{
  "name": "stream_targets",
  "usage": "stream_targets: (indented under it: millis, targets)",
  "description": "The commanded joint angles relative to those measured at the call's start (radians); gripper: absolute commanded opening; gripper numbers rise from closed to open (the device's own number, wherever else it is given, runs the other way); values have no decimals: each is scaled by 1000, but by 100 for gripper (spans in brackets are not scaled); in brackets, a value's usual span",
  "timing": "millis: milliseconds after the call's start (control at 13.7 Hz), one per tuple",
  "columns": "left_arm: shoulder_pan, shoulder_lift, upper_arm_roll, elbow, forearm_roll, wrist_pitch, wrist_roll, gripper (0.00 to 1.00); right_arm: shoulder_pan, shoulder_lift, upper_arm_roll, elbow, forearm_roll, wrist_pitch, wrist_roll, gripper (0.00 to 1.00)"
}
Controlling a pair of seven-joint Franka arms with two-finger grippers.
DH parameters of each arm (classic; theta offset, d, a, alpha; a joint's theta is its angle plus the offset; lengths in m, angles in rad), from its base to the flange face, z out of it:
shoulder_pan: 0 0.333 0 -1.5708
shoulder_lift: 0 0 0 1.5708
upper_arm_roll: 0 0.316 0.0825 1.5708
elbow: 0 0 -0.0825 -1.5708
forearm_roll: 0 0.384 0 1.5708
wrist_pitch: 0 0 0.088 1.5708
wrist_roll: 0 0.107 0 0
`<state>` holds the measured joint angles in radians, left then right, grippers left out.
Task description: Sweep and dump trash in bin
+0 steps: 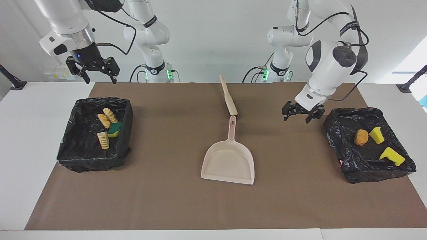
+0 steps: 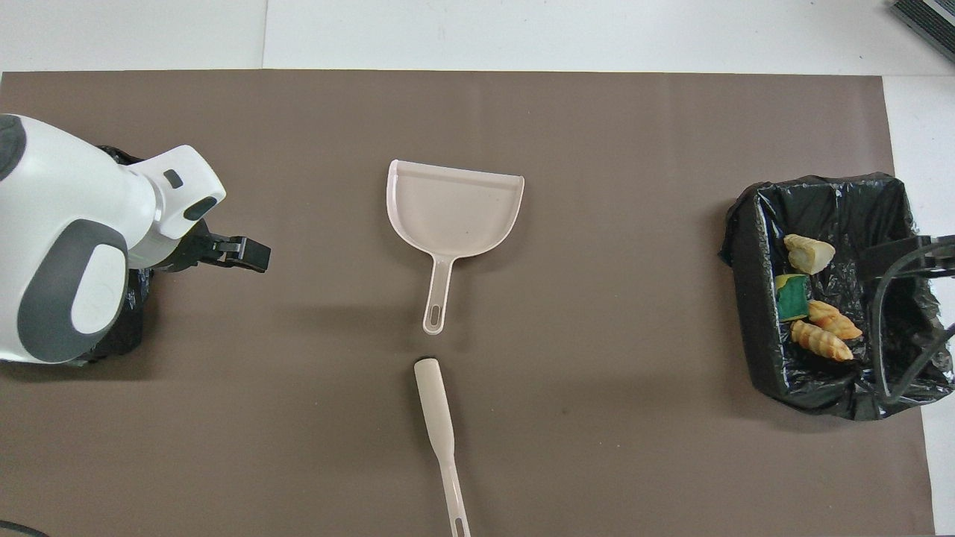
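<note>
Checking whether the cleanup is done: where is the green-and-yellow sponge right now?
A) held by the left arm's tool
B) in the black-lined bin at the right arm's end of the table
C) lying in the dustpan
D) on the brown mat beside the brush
B: the sponge lies inside that bin among the pastry pieces, while the dustpan holds nothing.
</note>
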<state>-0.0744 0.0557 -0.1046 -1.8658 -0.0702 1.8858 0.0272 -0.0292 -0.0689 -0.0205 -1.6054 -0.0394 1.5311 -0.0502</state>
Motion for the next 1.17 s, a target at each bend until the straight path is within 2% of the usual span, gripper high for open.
stream_targets:
  millis: [0, 219, 364, 510, 656, 1093]
  targets:
    - [64, -28, -10, 61, 1, -126, 71, 100, -5, -19, 4, -18, 18, -5, 15, 100]
    - [84, -33, -10, 186, 24, -301, 80, 100, -5, -19, 4, -18, 18, -5, 15, 100]
    - [85, -63, 5, 214, 36, -342, 82, 100, -5, -19, 4, -18, 18, -5, 15, 100]
    - [85, -106, 29, 223, 43, -347, 108, 100, -3, -19, 4, -18, 16, -5, 15, 100]
    - [84, -106, 51, 259, 43, -347, 128, 100, -5, -19, 4, -18, 18, -6, 15, 100]
    - [85, -116, 51, 266, 27, -343, 120, 100, -5, -19, 4, -18, 18, -6, 15, 100]
